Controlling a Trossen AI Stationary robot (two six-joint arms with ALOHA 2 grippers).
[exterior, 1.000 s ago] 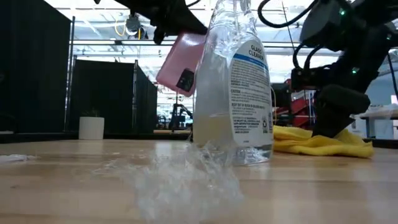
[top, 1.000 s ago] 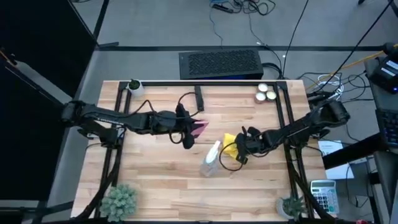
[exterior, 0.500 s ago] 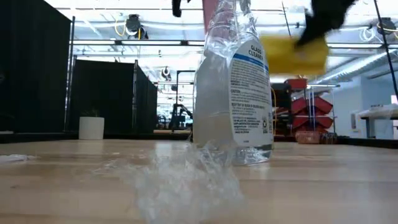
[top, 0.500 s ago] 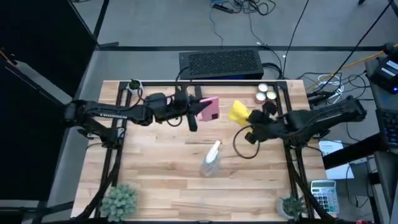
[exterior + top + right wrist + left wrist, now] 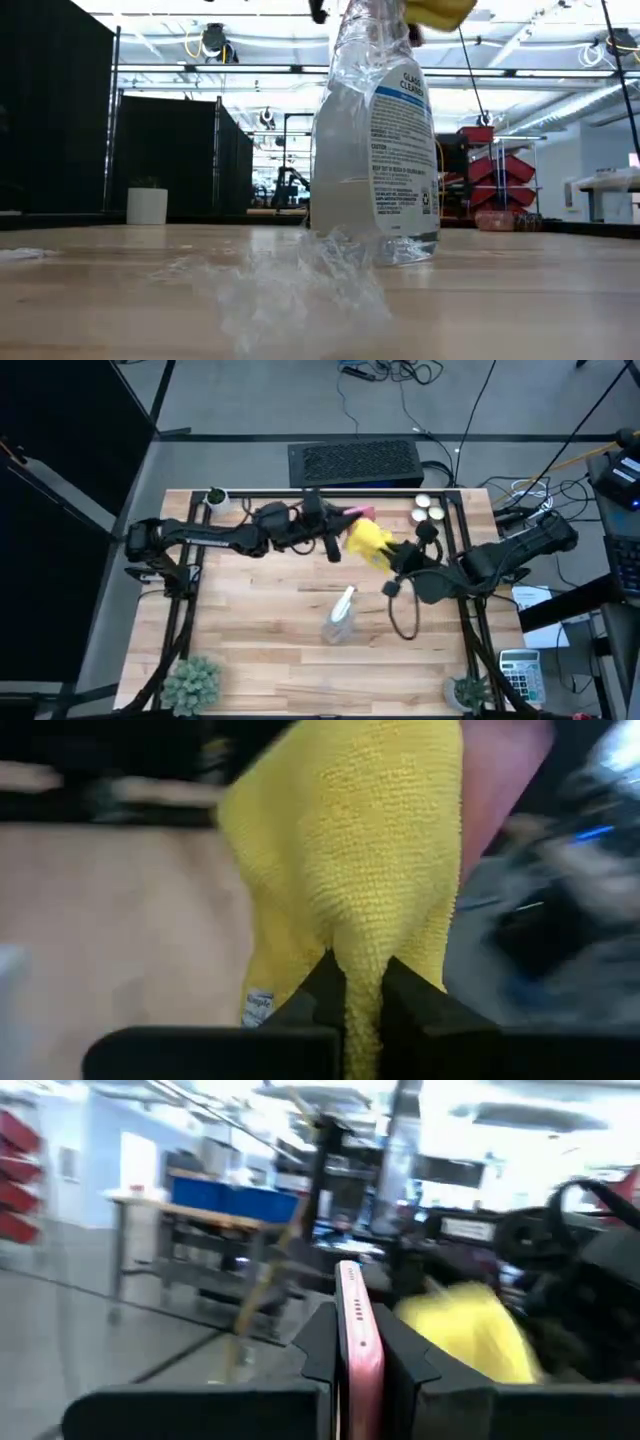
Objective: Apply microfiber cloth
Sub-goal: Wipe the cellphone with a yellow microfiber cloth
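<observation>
Across the wooden table (image 5: 250, 650), both dark arms reach in toward the far middle, raised above the surface. Nearer the front edge, a clear spray bottle (image 5: 340, 615) of glass cleaner stands on the wood. At the far middle, the right gripper (image 5: 362, 982) pinches the microfiber cloth (image 5: 366, 543), its fingers narrow on the yellow fabric, close beside the pink phone (image 5: 357, 1342). That phone stands edge-on, clamped between the left gripper (image 5: 352, 1352) fingers.
</observation>
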